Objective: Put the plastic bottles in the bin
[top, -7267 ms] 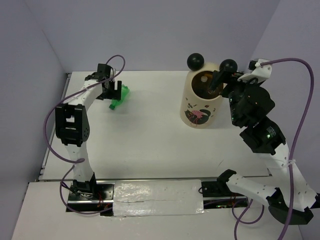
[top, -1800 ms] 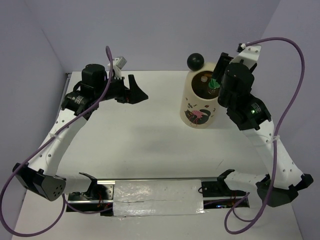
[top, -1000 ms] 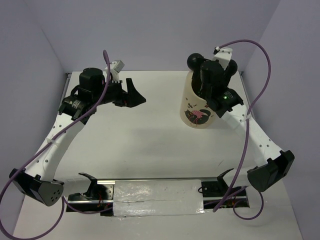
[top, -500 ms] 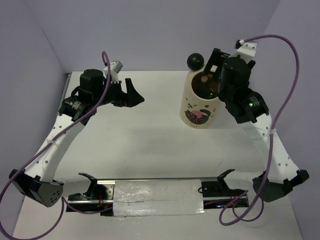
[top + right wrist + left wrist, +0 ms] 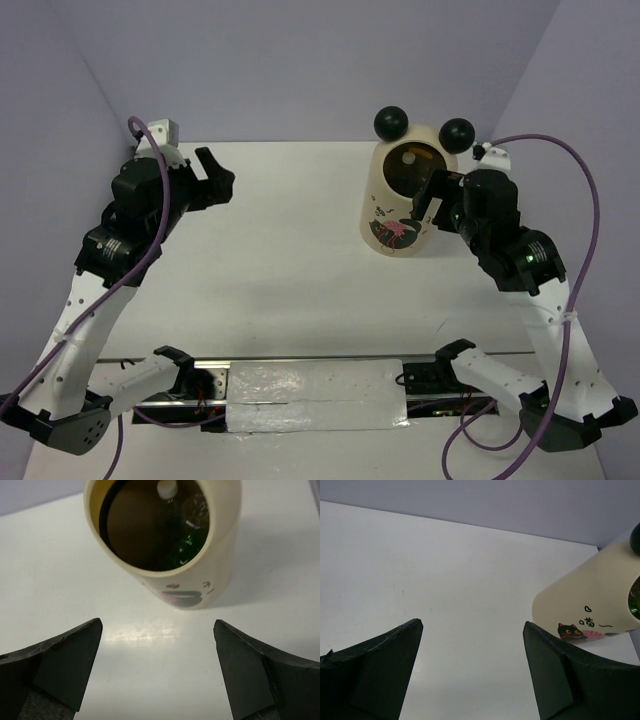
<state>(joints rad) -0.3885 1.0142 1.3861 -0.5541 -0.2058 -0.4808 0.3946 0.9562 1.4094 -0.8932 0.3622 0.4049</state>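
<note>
Right wrist view, upright bin (image 5: 219, 567) holding green-tinted bottle (image 5: 182, 551) and clear bottle (image 5: 196, 511), left claw (image 5: 472, 626) and right claw (image 5: 157, 624) spread, empty

We see bare table (image 5: 290, 270) stretching from the left gripper (image 5: 218, 175) across to the bin (image 5: 395, 215), which stands upright at the right rear. The right gripper (image 5: 432, 195) hangs just beside the bin's right side, jaws spread wide. Two ball ears (image 5: 391, 123) rise from the bin's far rim. Its mouth faces up, with bottles (image 5: 182, 550) inside. Walls (image 5: 60, 150) close off the left, back and right.
</note>
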